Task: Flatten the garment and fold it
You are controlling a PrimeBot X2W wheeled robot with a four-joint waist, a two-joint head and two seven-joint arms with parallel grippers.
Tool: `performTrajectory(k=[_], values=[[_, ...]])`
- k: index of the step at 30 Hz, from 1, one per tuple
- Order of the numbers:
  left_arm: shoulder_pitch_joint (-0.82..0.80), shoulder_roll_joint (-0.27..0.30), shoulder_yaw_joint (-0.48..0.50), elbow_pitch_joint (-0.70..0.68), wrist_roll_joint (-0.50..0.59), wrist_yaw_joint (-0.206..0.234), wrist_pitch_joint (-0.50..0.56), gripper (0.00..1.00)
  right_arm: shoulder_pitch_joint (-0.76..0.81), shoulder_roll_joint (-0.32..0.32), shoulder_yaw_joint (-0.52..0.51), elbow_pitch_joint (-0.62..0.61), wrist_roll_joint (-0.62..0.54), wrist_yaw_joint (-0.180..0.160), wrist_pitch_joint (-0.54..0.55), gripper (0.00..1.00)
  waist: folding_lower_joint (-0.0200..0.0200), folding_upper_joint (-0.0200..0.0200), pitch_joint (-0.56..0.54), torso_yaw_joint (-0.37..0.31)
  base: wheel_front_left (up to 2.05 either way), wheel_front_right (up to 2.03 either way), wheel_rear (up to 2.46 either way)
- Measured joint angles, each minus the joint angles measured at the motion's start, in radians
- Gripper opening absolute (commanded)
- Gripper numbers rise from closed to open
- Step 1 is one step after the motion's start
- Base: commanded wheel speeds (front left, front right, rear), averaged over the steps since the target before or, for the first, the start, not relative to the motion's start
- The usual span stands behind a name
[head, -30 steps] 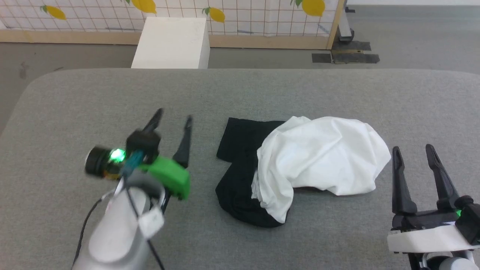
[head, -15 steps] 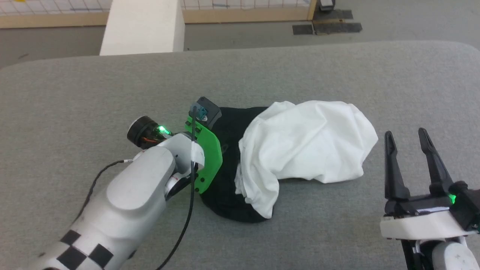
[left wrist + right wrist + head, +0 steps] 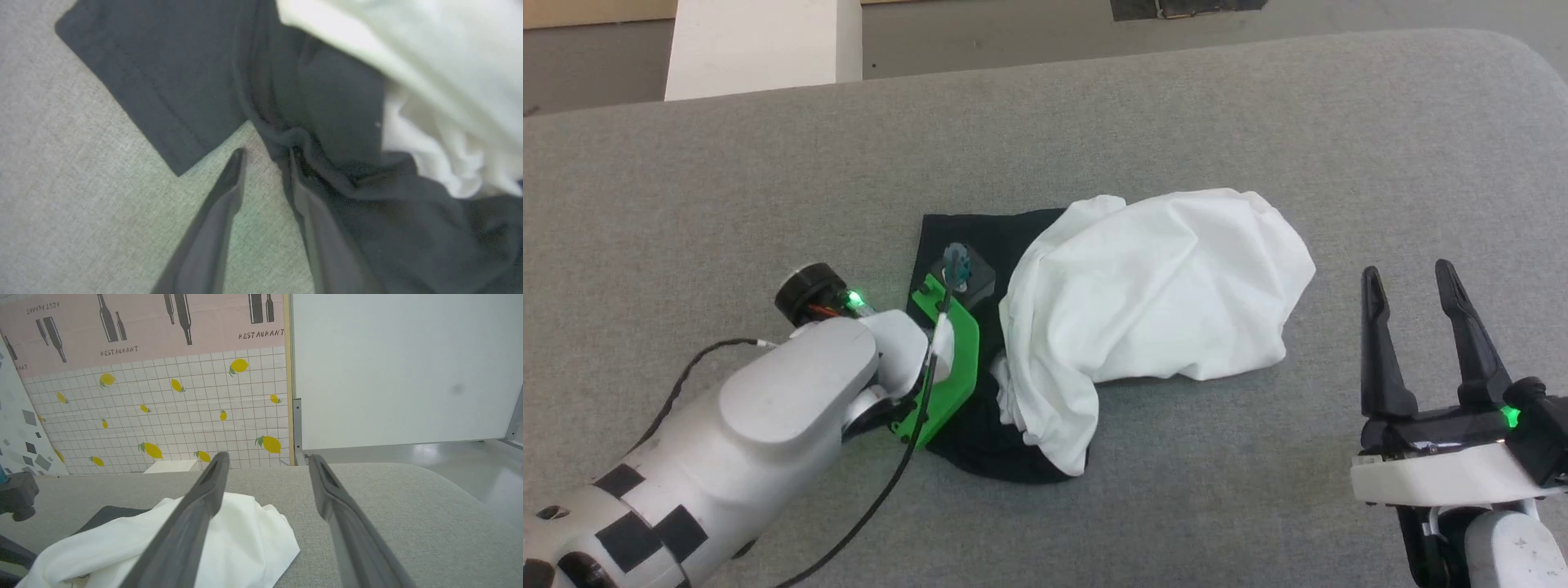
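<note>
Grey table (image 3: 1176, 106) bears the garment (image 3: 1152, 286), bunched (black sleeves (image 3: 956, 237) underneath).

- Head cam: high, fwd/down over worktop (image 3: 1176, 106).
- L wrist: v. close on garment (image 3: 184, 73) sleeve.
- R wrist: low, faces tiled wall (image 3: 171, 416); garment in all 3.

Soft, matt, creased cloth in the garment (image 3: 1160, 286): black at the left gripper (image 3: 265, 153), white beyond it. Coarse grey woven fabric over the bench (image 3: 1258, 106) beneath. Matt dark plastic on the right gripper (image 3: 1409, 273). Smooth green plastic bracket (image 3: 952, 359) and slightly glossy white shell (image 3: 792, 392) behind the left gripper.
</note>
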Motion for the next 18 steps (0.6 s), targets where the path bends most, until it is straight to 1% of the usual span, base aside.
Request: performTrajectory(k=[2, 4, 7, 8, 9, 11, 13, 15, 16, 18], values=[[0.002, 0.008, -0.014, -0.025, -0.020, -0.003, -0.057, 0.00, 0.001, 0.000, -0.001, 0.001, 0.000, 0.000, 0.000, 1.00, 0.0000, 0.0000, -0.004, 0.006, 0.00, 0.00, 0.00], [0.005, 0.025, -0.012, -0.053, -0.031, -0.003, -0.151, 0.00, 0.002, 0.000, -0.004, 0.001, -0.001, 0.000, 0.000, 1.00, 0.0000, 0.0000, -0.013, 0.017, 0.00, 0.00, 0.00], [0.017, 0.065, 0.060, -0.094, -0.057, 0.001, -0.296, 0.00, 0.011, 0.001, -0.007, 0.000, -0.001, 0.000, 0.000, 1.00, 0.0000, 0.0000, -0.031, 0.037, 0.00, 0.00, 0.00], [0.029, 0.081, 0.091, -0.117, -0.081, 0.014, -0.340, 0.00, 0.015, 0.000, -0.011, 0.000, -0.002, 0.000, 0.000, 1.00, 0.0000, 0.0000, -0.037, 0.046, 0.00, 0.00, 0.00], [0.042, 0.098, 0.112, -0.135, -0.095, 0.028, -0.370, 0.00, 0.018, 0.000, -0.014, -0.001, -0.002, 0.000, 0.000, 1.00, 0.0000, 0.0000, -0.042, 0.054, 0.00, 0.00, 0.00], [0.089, 0.148, 0.163, -0.181, -0.113, 0.081, -0.446, 0.00, 0.026, 0.000, -0.013, -0.002, -0.004, 0.000, 0.000, 1.00, 0.0000, 0.0000, -0.054, 0.072, 0.00, 0.00, 0.00], [0.141, 0.206, 0.194, -0.212, -0.127, 0.126, -0.493, 0.00, 0.036, 0.000, -0.012, -0.002, -0.008, 0.000, 0.000, 1.00, 0.0000, 0.0000, -0.064, 0.089, 0.00, 0.00, 0.00], [0.216, 0.257, 0.229, -0.234, -0.169, 0.172, -0.541, 0.00, 0.043, 0.001, -0.011, -0.002, -0.011, 0.000, 0.000, 1.00, 0.0000, 0.0000, -0.074, 0.107, 0.00, 0.00, 0.00], [0.245, 0.272, 0.235, -0.239, -0.181, 0.188, -0.553, 0.00, 0.045, 0.001, -0.009, -0.002, -0.011, 0.000, 0.000, 1.00, 0.0000, 0.0000, -0.078, 0.114, 0.00, 0.00, 0.00], [0.319, 0.304, 0.235, -0.246, -0.187, 0.245, -0.577, 0.00, 0.050, 0.001, -0.007, -0.001, -0.011, 0.000, 0.000, 1.00, -0.0001, 0.0000, -0.087, 0.126, 0.00, 0.00, 0.00]])
